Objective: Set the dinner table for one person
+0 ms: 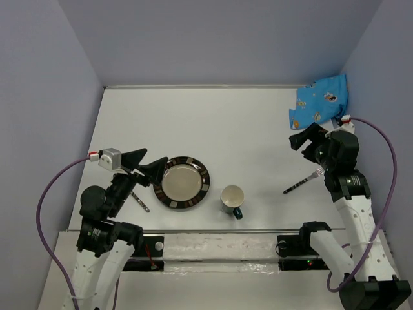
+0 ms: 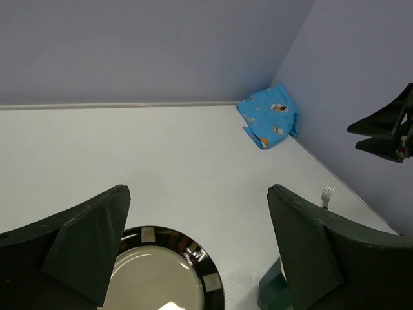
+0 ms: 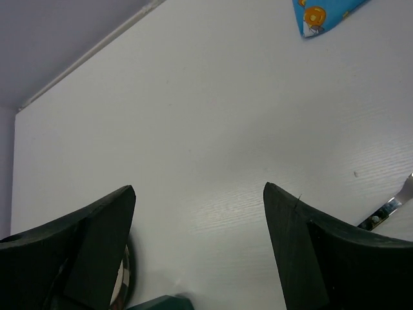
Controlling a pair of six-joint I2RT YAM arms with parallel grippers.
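The white dinner table (image 1: pixel 226 123) carries a black-rimmed plate with a cream centre (image 1: pixel 185 183), a white-lined teal mug (image 1: pixel 232 200) to its right, and a dark-handled fork (image 1: pixel 303 182) farther right. A second dark-handled utensil (image 1: pixel 139 199) lies left of the plate. My left gripper (image 1: pixel 155 156) is open and empty above the plate's left rim; its wrist view shows the plate (image 2: pixel 164 278), mug (image 2: pixel 274 290) and fork (image 2: pixel 327 194). My right gripper (image 1: pixel 300 135) is open and empty above the table, beyond the fork (image 3: pixel 390 203).
A crumpled blue cartoon-printed cloth (image 1: pixel 321 102) lies in the far right corner against the wall, also in the left wrist view (image 2: pixel 270 115). Lilac walls close the table on the left, back and right. The arm bases stand at the near edge.
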